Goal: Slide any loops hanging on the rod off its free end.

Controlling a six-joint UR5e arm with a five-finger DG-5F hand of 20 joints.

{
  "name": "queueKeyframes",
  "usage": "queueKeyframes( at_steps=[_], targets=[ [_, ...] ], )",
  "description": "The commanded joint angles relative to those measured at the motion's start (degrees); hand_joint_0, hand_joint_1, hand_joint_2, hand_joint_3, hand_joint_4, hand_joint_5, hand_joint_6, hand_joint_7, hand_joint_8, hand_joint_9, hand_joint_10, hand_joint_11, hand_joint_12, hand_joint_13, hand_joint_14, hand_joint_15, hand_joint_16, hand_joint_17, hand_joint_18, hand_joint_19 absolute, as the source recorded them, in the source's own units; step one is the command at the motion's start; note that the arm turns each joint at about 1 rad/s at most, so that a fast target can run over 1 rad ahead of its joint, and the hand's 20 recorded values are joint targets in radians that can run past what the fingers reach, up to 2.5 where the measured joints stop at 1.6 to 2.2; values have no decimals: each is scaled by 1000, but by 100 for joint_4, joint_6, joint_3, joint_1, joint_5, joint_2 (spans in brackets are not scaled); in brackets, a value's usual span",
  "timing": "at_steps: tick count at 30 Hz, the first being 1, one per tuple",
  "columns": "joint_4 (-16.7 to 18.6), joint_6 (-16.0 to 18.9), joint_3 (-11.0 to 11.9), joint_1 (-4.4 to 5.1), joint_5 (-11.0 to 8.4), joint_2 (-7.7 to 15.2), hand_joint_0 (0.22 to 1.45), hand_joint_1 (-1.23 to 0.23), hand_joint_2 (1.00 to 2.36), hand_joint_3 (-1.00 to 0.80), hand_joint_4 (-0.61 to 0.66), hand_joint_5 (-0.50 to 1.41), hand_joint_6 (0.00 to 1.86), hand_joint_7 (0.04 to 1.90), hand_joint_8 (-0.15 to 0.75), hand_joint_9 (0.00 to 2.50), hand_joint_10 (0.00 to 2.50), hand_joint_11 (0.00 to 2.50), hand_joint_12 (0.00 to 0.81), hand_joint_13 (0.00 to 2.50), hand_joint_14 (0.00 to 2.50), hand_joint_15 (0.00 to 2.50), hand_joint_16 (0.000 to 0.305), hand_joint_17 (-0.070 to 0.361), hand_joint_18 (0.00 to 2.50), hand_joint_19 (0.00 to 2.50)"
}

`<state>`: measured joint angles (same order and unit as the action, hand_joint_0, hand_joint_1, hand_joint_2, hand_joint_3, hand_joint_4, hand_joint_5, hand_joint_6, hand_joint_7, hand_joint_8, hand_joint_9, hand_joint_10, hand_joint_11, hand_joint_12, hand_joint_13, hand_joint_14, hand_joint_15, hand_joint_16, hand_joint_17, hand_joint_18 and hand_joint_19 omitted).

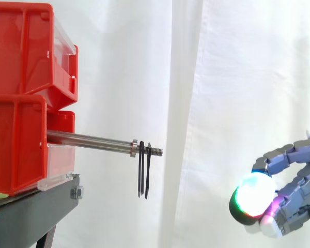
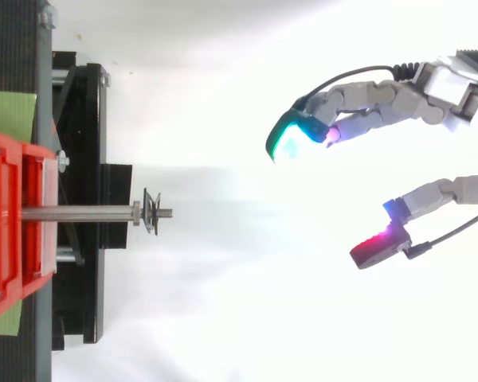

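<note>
Near the free end of the rod [image 1: 93, 140], black loops [image 1: 140, 170] hang down. Well apart from them, the hand [image 2: 382, 107] hovers with fingers spread apart, holding nothing.

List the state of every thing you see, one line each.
Rod: level, sticking out of the bins, free end to the right.
Loops: two, hanging on the rod's threaded tip, not yet off.
Hand: open, holding nothing, well clear of the rod's free end.
Bins: stacked on the stand.
</note>
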<state>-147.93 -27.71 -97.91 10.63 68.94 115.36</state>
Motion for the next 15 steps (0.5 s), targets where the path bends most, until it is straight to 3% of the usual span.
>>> queueKeyframes(
  at_steps=[1, 10, 15],
  targets=[
    [159, 3, 9, 0, 32, 136, 537, -1014, 1000, -500, 306, -195, 503, 911, 298, 684, 6, 173, 314, 493, 0, 0, 37, 84, 469, 0],
    [387, 55, 229, -9, 58, 522, 508, -957, 1000, -500, 316, -194, 503, 910, 306, 688, 6, 172, 319, 502, 0, 0, 38, 87, 476, 0],
    [423, 29, 246, 0, 49, 540, 493, -891, 1000, -500, 322, -196, 503, 912, 314, 692, 8, 182, 324, 507, 0, 0, 40, 89, 480, 0]
  ],
)
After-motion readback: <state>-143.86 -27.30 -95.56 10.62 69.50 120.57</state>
